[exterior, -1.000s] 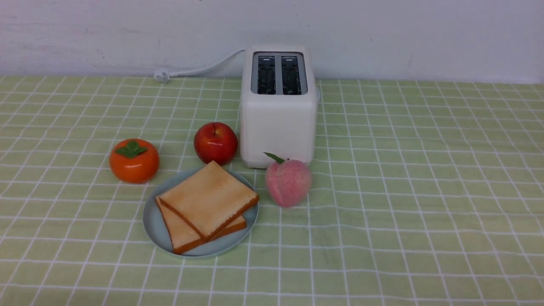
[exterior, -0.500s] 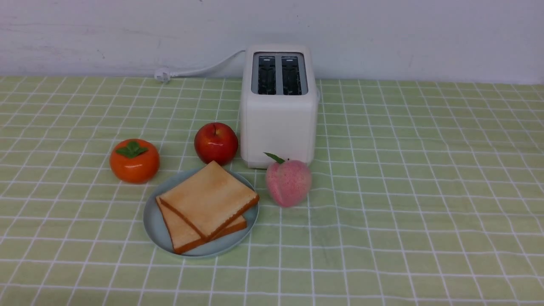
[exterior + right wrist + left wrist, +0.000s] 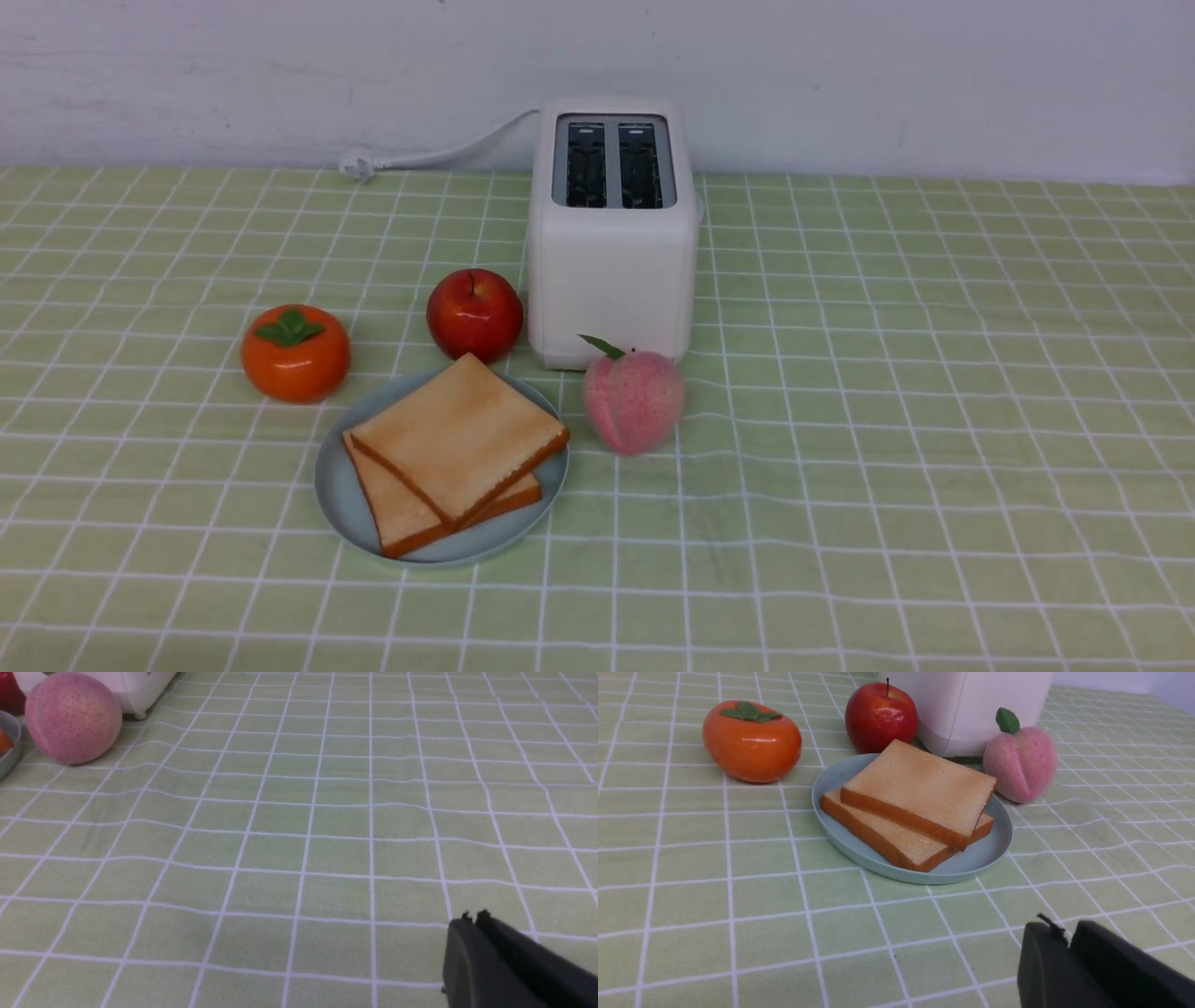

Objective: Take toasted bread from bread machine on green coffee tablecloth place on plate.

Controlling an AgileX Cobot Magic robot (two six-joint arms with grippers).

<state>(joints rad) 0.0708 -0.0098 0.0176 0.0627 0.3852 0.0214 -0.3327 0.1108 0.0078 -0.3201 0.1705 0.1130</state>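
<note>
Left end effector (image 3: pixel 1066 938): black fingers pressed almost together with only a hairline gap, nothing between them, poised above bare green coffee tablecloth (image 3: pixel 738 914). Ahead of its tips, near but apart, lies the plate (image 3: pixel 999 847), whose closest rim is unobstructed. On the plate the toasted bread (image 3: pixel 920 788) sits as two slices stacked flat, the upper one skewed so its corners overhang the lower slice (image 3: pixel 901 847); the upper slice's far corners reach over the rim. Beyond the plate, further from the end effector, stands the bread machine (image 3: pixel 611 271), both slots dark with no bread showing. A red apple (image 3: pixel 880 716) sits just beside the plate's far rim, a peach (image 3: pixel 1020 763) just beside it on the other side, an orange persimmon (image 3: pixel 752 739) near but apart.

Right end effector (image 3: pixel 472 921): fingers closed, empty, over open cloth. Wide unoccupied cloth extends ahead of it; the peach and a foot of the bread machine lie well apart from it. The cloth shows slight wrinkles.
</note>
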